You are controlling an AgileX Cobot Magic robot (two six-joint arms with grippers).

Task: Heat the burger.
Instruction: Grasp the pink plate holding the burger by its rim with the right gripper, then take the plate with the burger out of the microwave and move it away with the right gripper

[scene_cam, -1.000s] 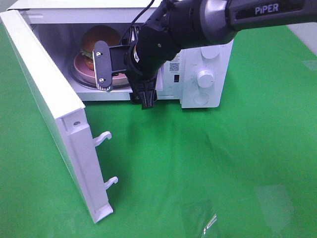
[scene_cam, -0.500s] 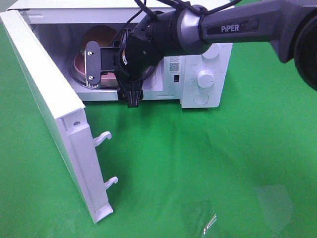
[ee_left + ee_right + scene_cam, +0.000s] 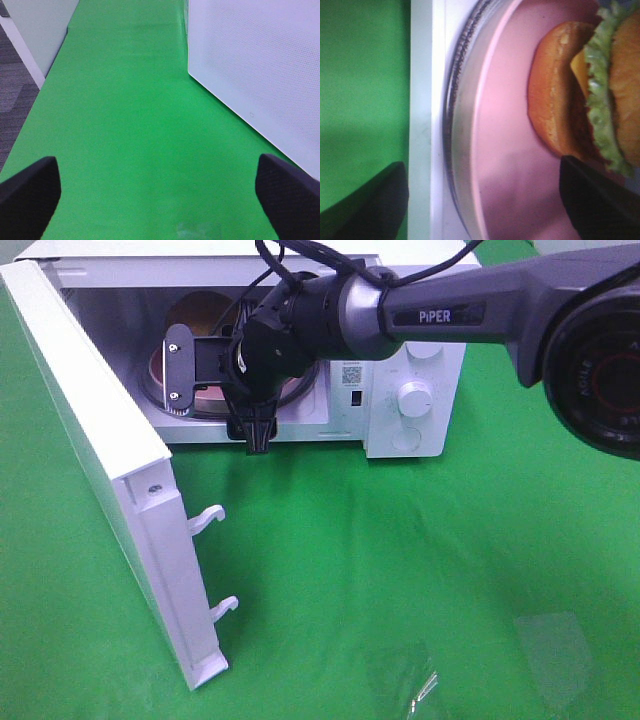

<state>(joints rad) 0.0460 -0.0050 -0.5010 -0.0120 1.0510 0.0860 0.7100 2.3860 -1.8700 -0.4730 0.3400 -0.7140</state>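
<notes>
Burger on its plate inside the open microwave, right fingers at the cavity mouth.

The burger (image 3: 590,95) sits on a pink plate (image 3: 505,150) in the microwave (image 3: 400,350), beyond the spread right fingers (image 3: 597,200), which hold nothing. Left fingers (image 3: 30,192) stand spread over the green tabletop (image 3: 130,125), well apart from it.

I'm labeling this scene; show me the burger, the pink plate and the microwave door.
burger (image 3: 557,100), right wrist view, on the bottom bun.
pink plate (image 3: 510,150), right wrist view, on its bare surface.
microwave door (image 3: 90,430), exterior high view, on its inner face.
</notes>
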